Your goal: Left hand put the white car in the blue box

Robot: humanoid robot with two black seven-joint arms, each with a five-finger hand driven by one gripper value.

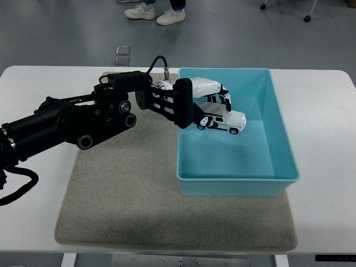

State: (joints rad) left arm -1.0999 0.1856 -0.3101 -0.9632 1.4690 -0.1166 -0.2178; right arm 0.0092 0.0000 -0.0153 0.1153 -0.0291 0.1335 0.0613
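My left hand [214, 105] reaches in over the left wall of the blue box [281, 130] and is shut on the white car [227, 120]. The car hangs inside the box, level, a little above its floor, nose pointing right. The hand's white and black fingers [211, 88] curl over the car's roof and the thumb sits against its near side. The black left arm [83, 122] stretches across the grey mat from the left edge. The right arm is out of view.
The blue box stands on the right part of a grey mat [122, 189] on the white table [328, 167]. A person's shoes [153, 14] show on the floor at the top.
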